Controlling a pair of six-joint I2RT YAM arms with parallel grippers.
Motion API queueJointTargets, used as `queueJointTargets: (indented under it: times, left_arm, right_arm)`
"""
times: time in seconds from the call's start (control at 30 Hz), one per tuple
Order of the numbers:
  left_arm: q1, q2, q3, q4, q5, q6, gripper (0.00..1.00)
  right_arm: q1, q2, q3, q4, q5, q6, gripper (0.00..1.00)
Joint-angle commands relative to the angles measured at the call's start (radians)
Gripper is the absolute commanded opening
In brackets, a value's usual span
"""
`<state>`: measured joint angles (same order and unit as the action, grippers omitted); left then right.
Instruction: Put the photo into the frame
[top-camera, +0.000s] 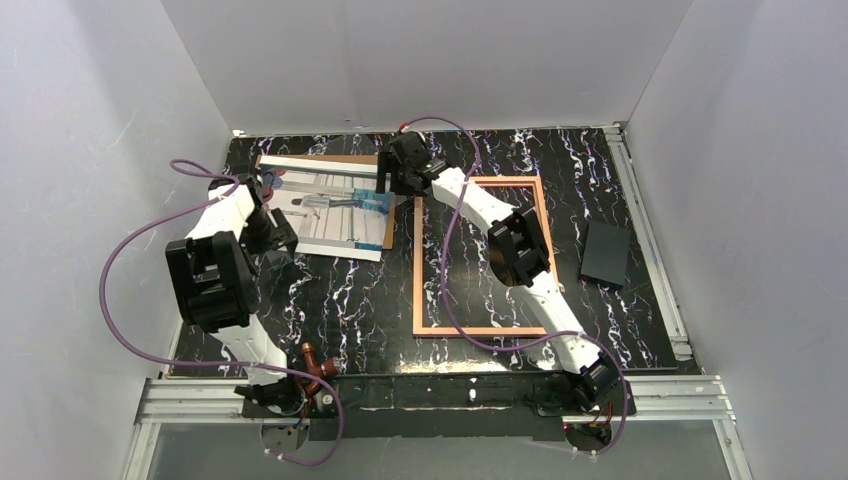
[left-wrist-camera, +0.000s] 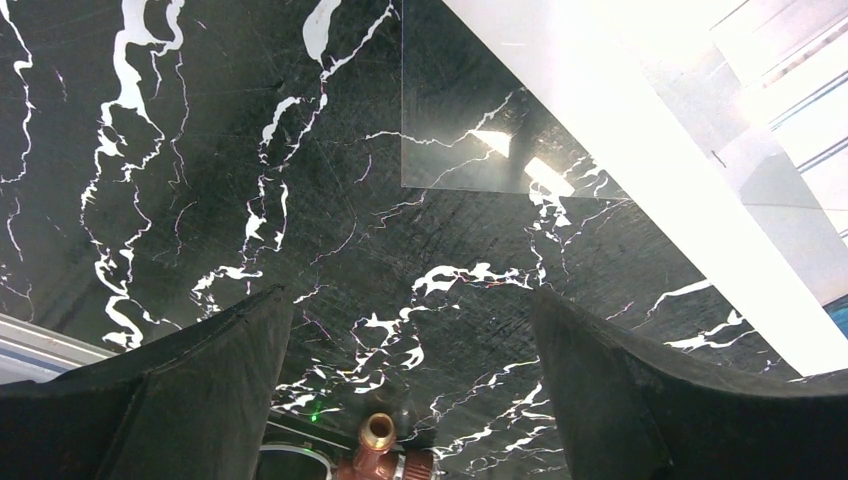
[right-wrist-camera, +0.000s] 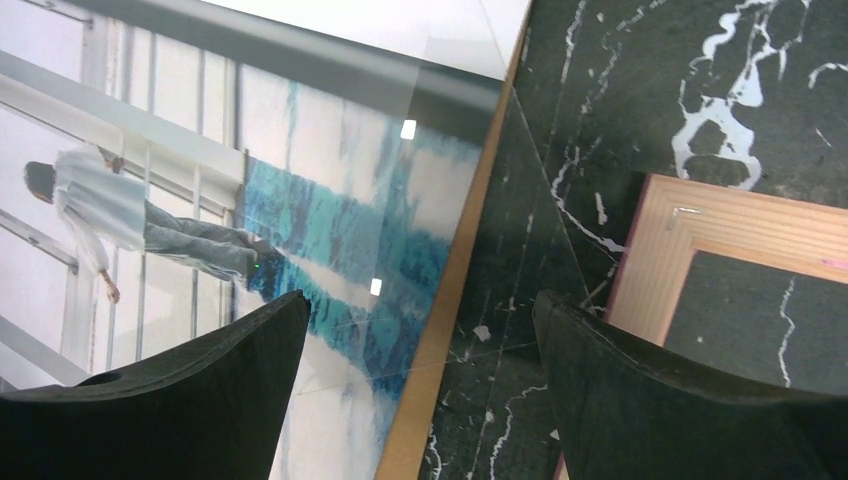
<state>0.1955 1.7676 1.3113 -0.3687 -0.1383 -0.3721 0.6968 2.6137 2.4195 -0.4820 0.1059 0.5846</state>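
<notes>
The photo (top-camera: 322, 205) lies face up at the far left on a brown backing board (top-camera: 386, 215); it also shows in the right wrist view (right-wrist-camera: 200, 200), with a person and teal tones. A clear pane (left-wrist-camera: 470, 130) lies partly over it. The frame (top-camera: 418, 280) lies copper-orange side up in the middle, with its corner in the right wrist view (right-wrist-camera: 700, 250). My right gripper (top-camera: 388, 190) is open and empty over the photo's right edge (right-wrist-camera: 420, 310). My left gripper (top-camera: 283, 240) is open and empty by the photo's left edge (left-wrist-camera: 410, 300).
A black flat rectangle (top-camera: 606, 253) lies to the right of the frame. My right arm reaches across the frame. A reddish-brown object (left-wrist-camera: 378, 440) shows near the left arm's base. White walls surround the marble table (top-camera: 350, 300).
</notes>
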Motion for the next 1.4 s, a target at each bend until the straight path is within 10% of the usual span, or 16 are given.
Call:
queueJointTargets:
  times: [0.0, 0.2, 0.8, 1.37]
  left_arm:
    - [0.050, -0.003, 0.007, -0.110, 0.035, -0.040, 0.89]
    - [0.251, 0.000, -0.108, 0.037, 0.354, -0.208, 0.87]
    - [0.323, 0.176, -0.127, 0.186, 0.577, -0.271, 0.79]
    - [0.322, 0.128, -0.237, 0.495, 0.798, -0.317, 0.38]
  right_arm:
    - [-0.014, -0.020, 0.035, -0.057, 0.011, 0.009, 0.91]
    - [-0.047, -0.021, 0.003, -0.114, -0.074, 0.057, 0.90]
    - [-0.060, -0.017, -0.006, -0.136, -0.206, 0.088, 0.88]
    - [-0.064, -0.037, -0.038, -0.107, -0.242, 0.092, 0.88]
